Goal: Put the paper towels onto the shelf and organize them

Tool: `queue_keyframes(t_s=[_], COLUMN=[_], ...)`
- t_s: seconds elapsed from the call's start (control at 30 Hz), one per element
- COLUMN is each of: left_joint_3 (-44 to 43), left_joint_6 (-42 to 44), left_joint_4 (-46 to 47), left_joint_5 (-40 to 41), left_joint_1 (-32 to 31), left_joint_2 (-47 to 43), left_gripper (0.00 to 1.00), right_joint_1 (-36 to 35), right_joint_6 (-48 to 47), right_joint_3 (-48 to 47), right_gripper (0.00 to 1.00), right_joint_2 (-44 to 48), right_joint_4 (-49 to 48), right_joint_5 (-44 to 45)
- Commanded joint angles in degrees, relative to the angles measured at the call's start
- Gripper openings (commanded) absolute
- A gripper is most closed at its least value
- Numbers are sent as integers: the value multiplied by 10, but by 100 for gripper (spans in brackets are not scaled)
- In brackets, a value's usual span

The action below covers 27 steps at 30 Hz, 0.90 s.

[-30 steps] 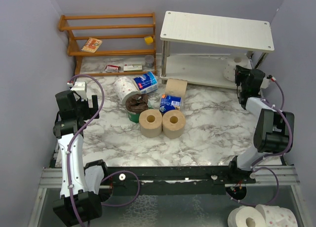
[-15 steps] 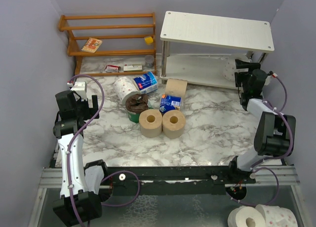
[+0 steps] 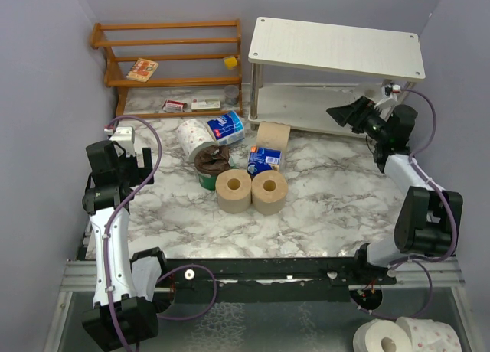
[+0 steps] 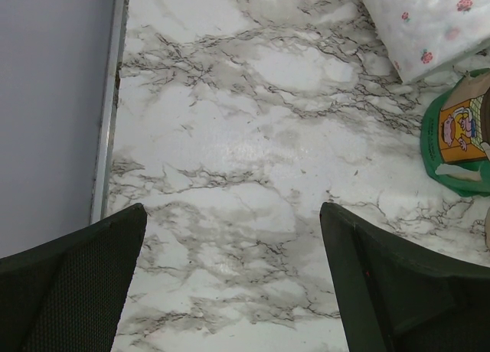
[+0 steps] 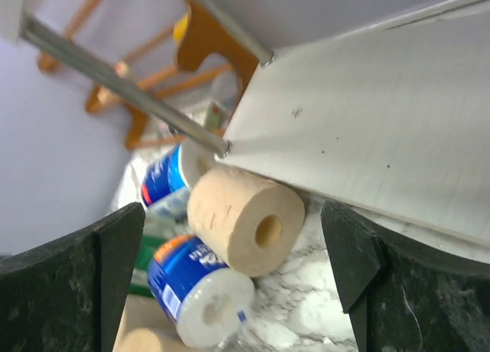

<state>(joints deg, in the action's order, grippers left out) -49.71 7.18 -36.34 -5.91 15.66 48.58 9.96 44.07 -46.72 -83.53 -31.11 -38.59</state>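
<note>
My right gripper (image 3: 337, 113) hangs empty, jaws wide apart, at the shelf's (image 3: 337, 50) lower tier, hiding part of it. My left gripper (image 4: 233, 214) gapes over the marble table (image 4: 230, 130). The paper towels (image 3: 251, 190) sit clustered mid-table, with the dotted roll (image 4: 429, 23) cut off at my left wrist view's edge.

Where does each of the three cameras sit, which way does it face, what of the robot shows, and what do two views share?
Top external: high behind the arm bases, looking down across the marble table to the shelf; both arms show.
Left wrist: on the left arm, facing down at bare marble; open left gripper at the bottom.
Right wrist: tilted, looking along the shelf's lower board; open right gripper at the bottom.
Shared: top external and right wrist both show the tan roll by the shelf leg.
</note>
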Motion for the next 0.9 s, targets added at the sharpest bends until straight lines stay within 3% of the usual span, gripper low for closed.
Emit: queue_keyframes(t_s=[0.0, 0.17, 0.4, 0.53, 0.7, 0.87], left_joint_3=[6, 6, 7, 7, 7, 8], left_joint_6=[-6, -5, -4, -4, -4, -5], left_joint_4=[15, 15, 14, 15, 15, 15], left_joint_5=[7, 7, 6, 6, 6, 6], left_joint_1=[4, 5, 4, 4, 5, 4], left_joint_2=[-5, 1, -3, -4, -10, -11], left_gripper=[99, 99, 99, 99, 99, 99], right_joint_1=[-40, -102, -215, -224, -231, -233], right_joint_6=[-258, -345, -376, -375, -408, -390], right_joint_3=[-115, -171, -154, -166, -237, -209], right_gripper=[99, 100, 99, 100, 98, 96], right_joint_2=[-31, -60, -58, -94, -172, -159], right_joint_4=[282, 433, 458, 481, 616, 577], right_joint_5=[-77, -23, 76, 15, -30, -26])
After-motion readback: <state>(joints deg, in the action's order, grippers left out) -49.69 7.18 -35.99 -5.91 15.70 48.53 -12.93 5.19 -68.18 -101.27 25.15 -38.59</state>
